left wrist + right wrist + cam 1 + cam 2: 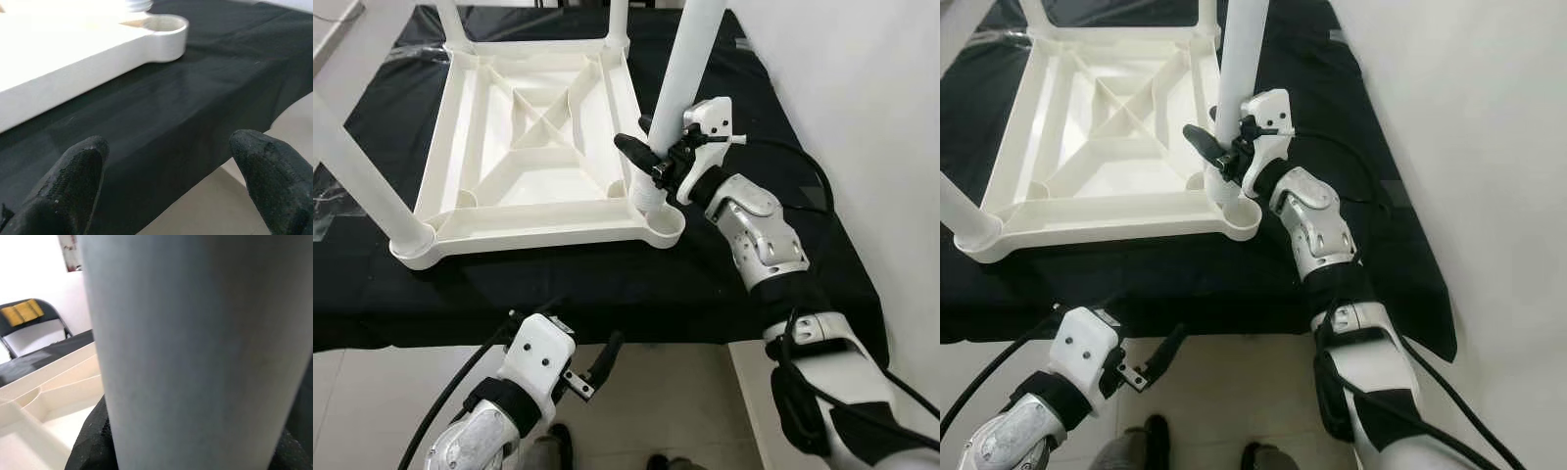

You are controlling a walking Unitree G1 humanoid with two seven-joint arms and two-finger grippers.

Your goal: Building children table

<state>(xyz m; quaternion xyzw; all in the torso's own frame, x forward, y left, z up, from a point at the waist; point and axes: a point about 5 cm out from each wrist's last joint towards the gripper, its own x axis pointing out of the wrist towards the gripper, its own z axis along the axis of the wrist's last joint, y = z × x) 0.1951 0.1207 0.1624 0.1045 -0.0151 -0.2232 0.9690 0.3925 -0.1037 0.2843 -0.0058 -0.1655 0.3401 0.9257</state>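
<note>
**Fourth leg not yet in its socket, and plenty that could slip**

Black cloth covers the table [607, 284], and on it lies the white children's table top [533, 147], upside down with its ribbed underside showing. Legs already stand in three corners; the fourth leg [690, 69] is held at the corner at about 4 o'clock of the top. The right gripper [651, 157] has its jaws closed around this leg low down, just above the socket [651, 201].

The leg leans slightly beside its empty socket: a push off-axis could jam it in the socket or tip the light top (it sits close to the table's near edge). A loose grip could let the smooth tube slide through.

The left gripper [578, 367] hangs below the table edge at 6 o'clock, jaws wide and holding nothing.
</note>
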